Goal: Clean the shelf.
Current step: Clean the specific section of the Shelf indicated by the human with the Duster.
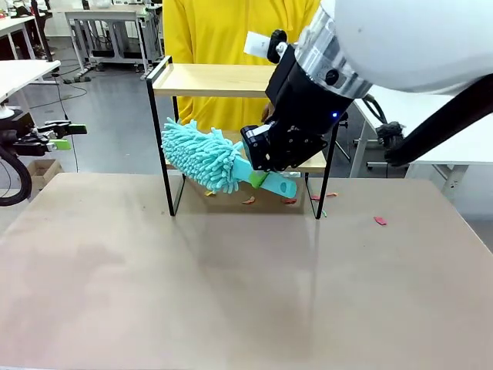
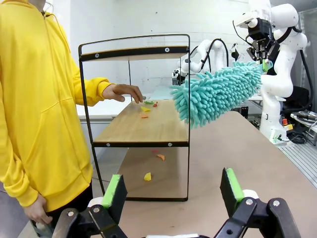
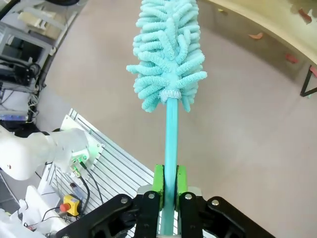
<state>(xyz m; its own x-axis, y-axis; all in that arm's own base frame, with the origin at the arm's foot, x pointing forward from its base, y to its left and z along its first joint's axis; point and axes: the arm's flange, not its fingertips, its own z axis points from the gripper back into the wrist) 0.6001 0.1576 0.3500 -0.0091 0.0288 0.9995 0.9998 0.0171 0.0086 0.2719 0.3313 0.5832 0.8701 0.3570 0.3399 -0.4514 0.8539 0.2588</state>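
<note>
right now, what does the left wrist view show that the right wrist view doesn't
Left wrist view: the open left claw, both tiers of the shelf, and a person's hand reaching over its lower board by coloured scraps. Right wrist view: the right claw shut on the duster's teal handle. Both: the duster's fluffy head, the table and more scraps lying on it.

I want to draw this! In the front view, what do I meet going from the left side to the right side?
The left pincer, open → the turquoise duster, its fluffy head → the right pincer, shut on the duster's handle → a red scrap.
</note>
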